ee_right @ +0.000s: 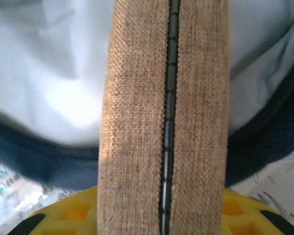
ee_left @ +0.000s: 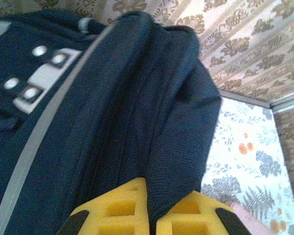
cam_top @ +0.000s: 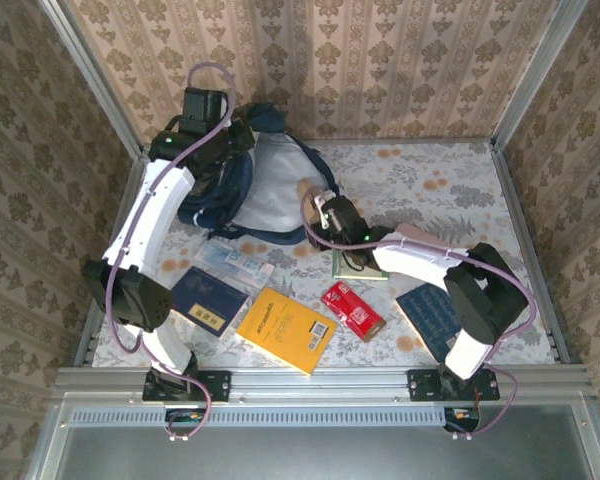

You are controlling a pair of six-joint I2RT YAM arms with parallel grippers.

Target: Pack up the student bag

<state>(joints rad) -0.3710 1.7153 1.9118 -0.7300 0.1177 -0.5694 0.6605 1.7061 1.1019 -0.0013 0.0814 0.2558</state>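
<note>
The student bag [cam_top: 212,205] lies at the back left of the table [cam_top: 460,190], soft and floppy, so I think its rim is the best hold. The left gripper [ee_left: 151,208] pinches that dark rim. The right gripper [ee_right: 164,218] squeezes a tan zip pouch [ee_right: 137,122] at its mouth

Beige damask wallpaper [cam_top: 310,50] is covering the rear wall [cam_top: 430,90], the left wall [cam_top: 20,150] and the right wall [cam_top: 580,150]. Aluminium corner posts [cam_top: 95,75] are framing the enclosure at both rear corners. A pale floral cloth [cam_top: 450,190] is covering the bench [cam_top: 520,240]. An aluminium rail [cam_top: 320,380] is running along the near bench edge, with a grey metal panel [cam_top: 310,445] lying in front of it. Diffuse light is falling evenly, producing soft shadows.
</note>
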